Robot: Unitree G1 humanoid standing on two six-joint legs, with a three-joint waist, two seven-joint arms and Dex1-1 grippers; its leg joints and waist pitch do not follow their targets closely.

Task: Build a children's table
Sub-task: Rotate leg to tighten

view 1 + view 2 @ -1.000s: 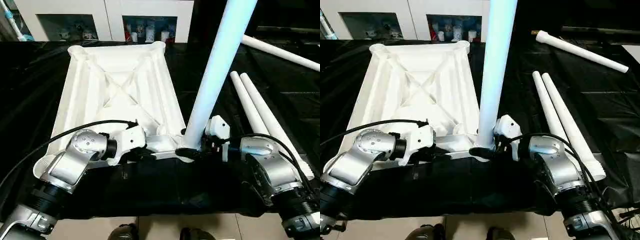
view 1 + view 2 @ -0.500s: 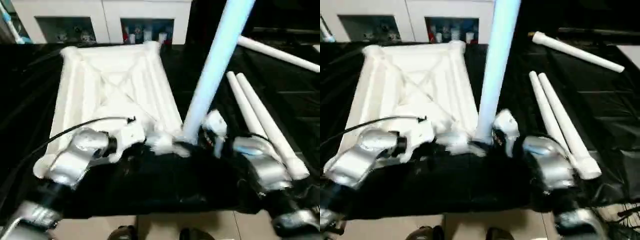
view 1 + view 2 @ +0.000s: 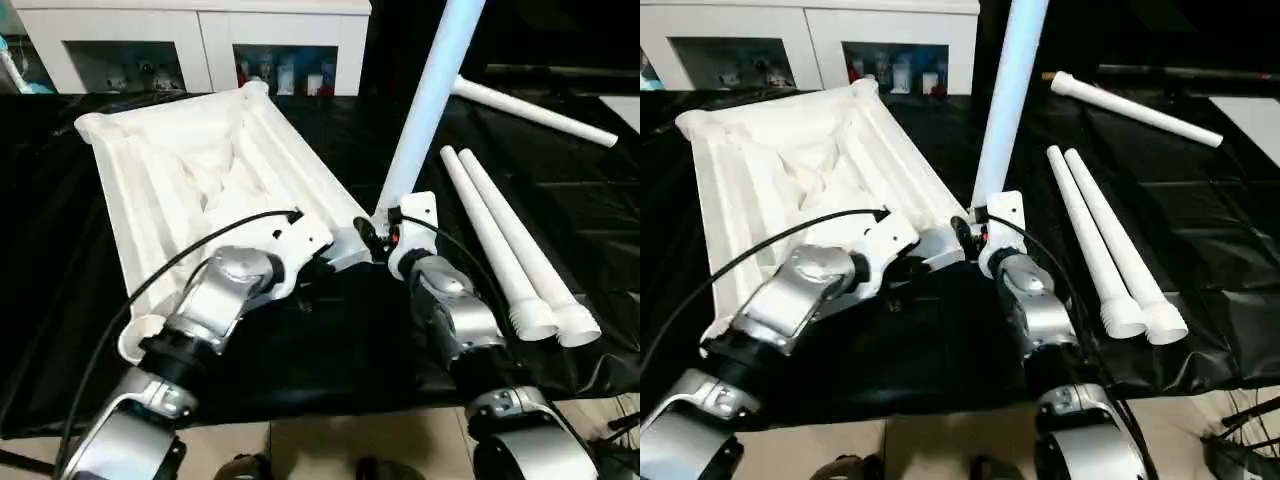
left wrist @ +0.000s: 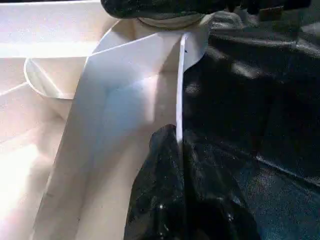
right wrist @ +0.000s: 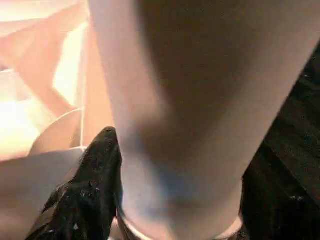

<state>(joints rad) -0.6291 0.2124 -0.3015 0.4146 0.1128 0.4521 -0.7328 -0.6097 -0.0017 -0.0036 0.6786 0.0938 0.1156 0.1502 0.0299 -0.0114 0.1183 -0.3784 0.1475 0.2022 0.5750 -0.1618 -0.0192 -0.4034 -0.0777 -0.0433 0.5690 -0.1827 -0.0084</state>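
We've got the black cloth (image 3: pixel 560 200) covering the whole work surface, and on it the white table top (image 3: pixel 190 170) lies upside down — ribbed underside facing up, turned at an angle with 1 near corner toward us. The round corner sockets are the only real containers here: the one at the near corner by our right arm has a leg (image 3: pixel 425 105) standing in it, tilted a little as it rises out of the top of the picture, while the socket at the near left corner (image 3: pixel 143 340) and the far one (image 3: pixel 92 125) look open.

Our right gripper (image 3: pixel 378 232) sits around the base of that standing leg, fingers spread to the tube's width and closed on it, with 1 black finger (image 5: pixel 95 185) pressed right against the tube. Our left gripper (image 3: pixel 318 268) is pinched nearly closed on the thin near rim of the top, just beside that same corner; its fingers (image 4: pixel 165 185) straddle the rim wall.

2 more legs (image 3: pixel 500 235) lie side by side on the cloth to the right, touching each other. A 4th leg (image 3: pixel 535 108) lies farther back, well apart from them.
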